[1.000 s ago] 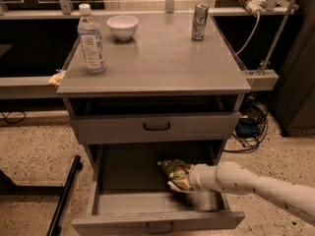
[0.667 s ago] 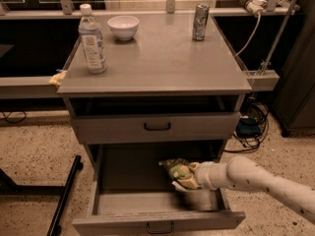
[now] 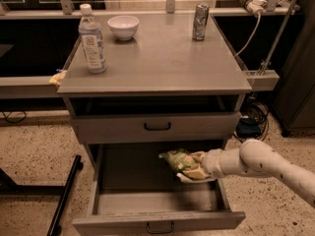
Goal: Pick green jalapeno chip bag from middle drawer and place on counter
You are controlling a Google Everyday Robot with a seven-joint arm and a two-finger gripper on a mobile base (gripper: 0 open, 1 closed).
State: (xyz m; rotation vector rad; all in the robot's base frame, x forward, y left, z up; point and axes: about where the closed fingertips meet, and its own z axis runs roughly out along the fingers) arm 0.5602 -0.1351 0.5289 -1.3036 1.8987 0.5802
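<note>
The green jalapeno chip bag [image 3: 178, 160] is a small crinkly olive-green bag held over the right part of the open middle drawer [image 3: 133, 200]. My gripper [image 3: 194, 168] reaches in from the right on a white arm and is shut on the bag's right end, holding it above the drawer floor. The counter [image 3: 162, 63] is the flat grey cabinet top above.
On the counter stand a water bottle [image 3: 92, 39] at the left, a white bowl [image 3: 123, 26] at the back, and a silver can [image 3: 200, 21] at the back right. The upper drawer front [image 3: 157, 127] is closed. A black stand leg [image 3: 66, 193] lies on the floor at the left.
The gripper has lifted the bag off the drawer floor and drawn it slightly up; the arm has risen with it.
</note>
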